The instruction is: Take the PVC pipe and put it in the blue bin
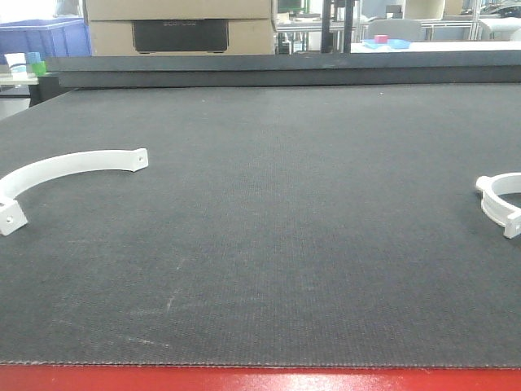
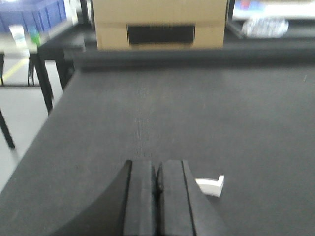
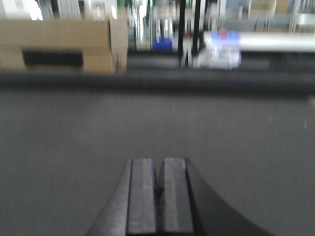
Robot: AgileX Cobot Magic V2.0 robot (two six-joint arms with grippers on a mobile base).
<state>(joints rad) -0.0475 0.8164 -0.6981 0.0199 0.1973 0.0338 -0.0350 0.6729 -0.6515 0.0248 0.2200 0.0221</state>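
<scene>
On the desk [image 1: 285, 244], a dark mat with a red front edge, a long shallow white arc [image 1: 69, 167] lies near the left edge, with a holed tab at each end. The PVC pipe [image 1: 498, 199], a tight white half-ring, lies at the right edge, partly cut off by the frame and well apart from the arc. Beyond the far left corner stands a blue bin [image 1: 45, 37], with a cardboard box [image 1: 179, 24] to its right. The left gripper [image 2: 157, 169] has its jaws pressed together, holding nothing, and a white tab [image 2: 211, 186] lies just beside it on the right. The right gripper [image 3: 160, 167] also has its jaws pressed together, holding nothing; its view is blurred.
</scene>
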